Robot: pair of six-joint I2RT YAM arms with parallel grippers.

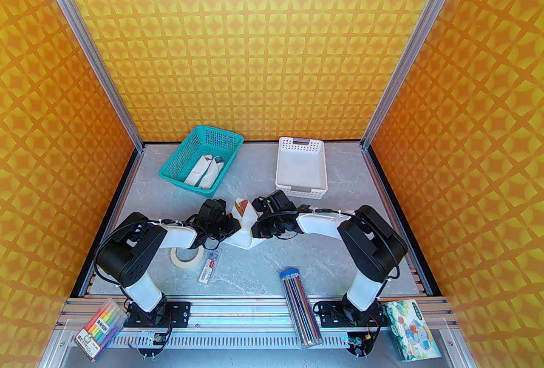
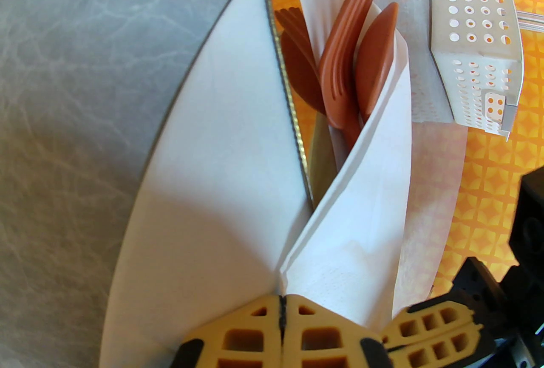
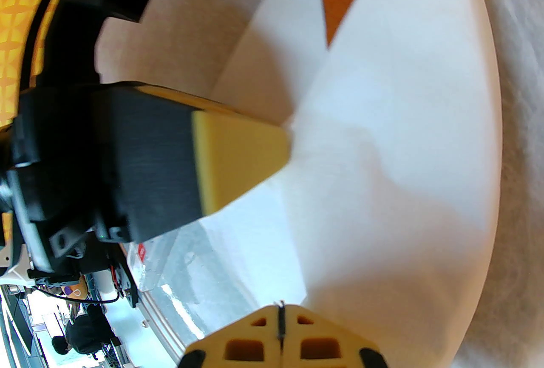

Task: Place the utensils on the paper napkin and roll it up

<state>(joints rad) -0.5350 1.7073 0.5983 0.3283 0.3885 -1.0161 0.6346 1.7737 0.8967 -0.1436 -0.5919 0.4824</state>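
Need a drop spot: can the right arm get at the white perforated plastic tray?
Probably yes: the tray lies just beyond the right gripper with nothing between, though it grips the white paper napkin.

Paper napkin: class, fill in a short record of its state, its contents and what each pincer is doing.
item: paper napkin, folded around its contents, mid-table
contents: utensils, tips poking out of the open end
left pincer: shut on the napkin's fold
right pincer: shut on the napkin's edge
nearby: white slotted tray, not touching

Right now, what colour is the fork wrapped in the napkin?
The fork is reddish-orange, clearest in the left wrist view.
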